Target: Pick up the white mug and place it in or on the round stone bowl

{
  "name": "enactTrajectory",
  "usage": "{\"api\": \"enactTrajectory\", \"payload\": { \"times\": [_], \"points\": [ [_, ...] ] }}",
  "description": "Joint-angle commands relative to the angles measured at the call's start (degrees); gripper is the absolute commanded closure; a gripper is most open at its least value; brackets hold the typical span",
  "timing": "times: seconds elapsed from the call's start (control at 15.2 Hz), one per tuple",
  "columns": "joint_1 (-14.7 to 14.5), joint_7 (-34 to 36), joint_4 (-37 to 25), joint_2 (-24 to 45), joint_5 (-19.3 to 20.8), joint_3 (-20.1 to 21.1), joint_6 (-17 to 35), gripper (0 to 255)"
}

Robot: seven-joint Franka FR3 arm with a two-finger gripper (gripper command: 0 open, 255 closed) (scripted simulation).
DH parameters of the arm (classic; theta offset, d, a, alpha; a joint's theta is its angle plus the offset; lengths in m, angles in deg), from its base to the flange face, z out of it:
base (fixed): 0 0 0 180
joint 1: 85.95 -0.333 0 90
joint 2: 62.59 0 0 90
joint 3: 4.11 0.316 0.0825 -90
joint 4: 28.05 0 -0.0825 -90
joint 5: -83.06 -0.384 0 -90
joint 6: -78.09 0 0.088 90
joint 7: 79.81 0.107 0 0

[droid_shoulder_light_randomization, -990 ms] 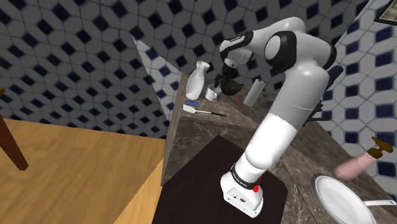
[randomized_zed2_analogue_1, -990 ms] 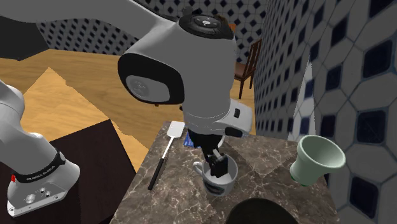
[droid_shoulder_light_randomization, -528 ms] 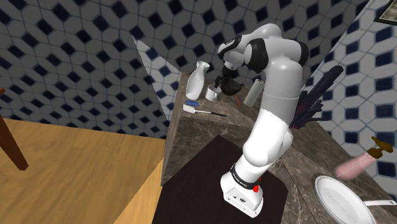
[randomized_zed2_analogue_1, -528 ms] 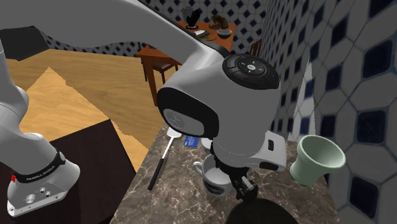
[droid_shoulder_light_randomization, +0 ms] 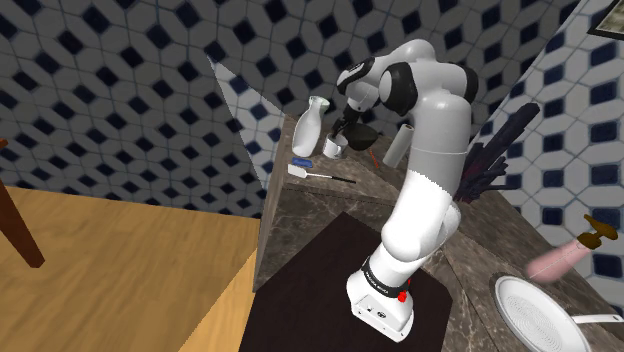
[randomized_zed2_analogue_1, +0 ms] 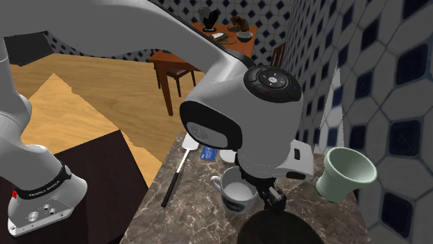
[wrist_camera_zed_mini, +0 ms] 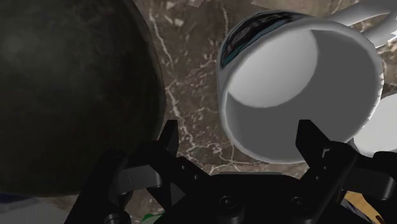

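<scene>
My claw (wrist_camera_zed_mini: 239, 137) is spread wide and pinches nothing. It hangs low over the mug (wrist_camera_zed_mini: 299, 83), one finger (wrist_camera_zed_mini: 310, 137) in front of its open mouth. The other is over the marble counter (wrist_camera_zed_mini: 191, 95) at the mug's side. I cannot tell whether either touches it. The mug stands upright on the counter, white with a dark printed band outside. The bowl (wrist_camera_zed_mini: 70, 95), dark and round, sits just beside the mug, a strip of counter between them. The mug's handle points away from the bowl. In the shoulder view a spatula (droid_shoulder_light_randomization: 320, 175) lies below the mug. A white bottle (droid_shoulder_light_randomization: 313, 125) stands near the mug, on its left. A grey roll (droid_shoulder_light_randomization: 399, 146) stands on the mug's right, past the bowl.
</scene>
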Motion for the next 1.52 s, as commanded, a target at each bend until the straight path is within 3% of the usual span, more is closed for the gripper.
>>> {"api": "enactTrajectory", "payload": {
  "times": [0.0, 0.33, 0.4, 0.99, 1.45],
  "points": [
    [0.74, 0.19, 1.24, 1.78, 0.46, -0.61, 0.19, 0],
    [0.43, 0.06, 1.23, 1.88, 0.25, -0.97, 0.13, 0],
    [0.54, 0.11, 0.71, 2.25, 0.14, -0.87, -0.08, 255],
    [0.43, 0.06, 1.23, 1.88, 0.25, -0.96, 0.13, 255],
    [-0.43, 1.92, -0.50, -0.93, 2.72, -2.28, -3.82, 255]
  ]
}}
